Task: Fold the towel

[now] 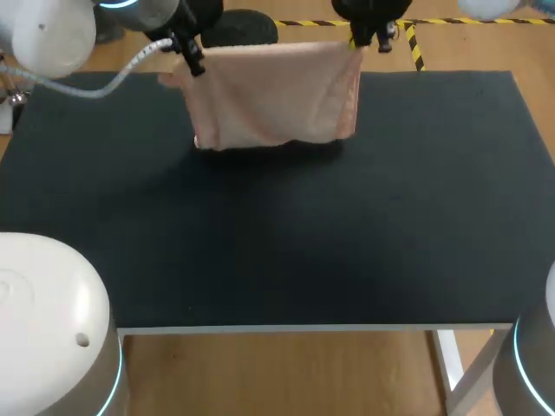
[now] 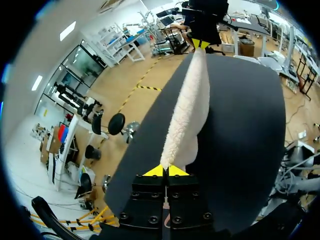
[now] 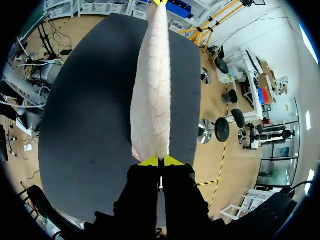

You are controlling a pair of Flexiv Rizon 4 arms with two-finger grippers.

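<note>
Item: towel [image 1: 273,95], pale pink, hanging as a sheet over the far part of the black table [image 1: 347,251], its lower edge sitting close to the surface; whether it is touching cannot be told. Left gripper [image 2: 166,171] is pinching one upper corner, jaws pressed together on the cloth. Right gripper [image 3: 161,161] is pinching the other upper corner likewise, and the top edge is stretching between them. Risks, as judged: each hold is taking only a thin edge of cloth, so an outward pull is threatening to free a corner and drop that side. Uneven lowering is threatening to skew the fold and mismatch the edges. The lower edge is liable to be dragging and bunching if the arms are travelling too low. The side by the right gripper is appearing slightly doubled over, possibly carrying a crease into the fold.
</note>
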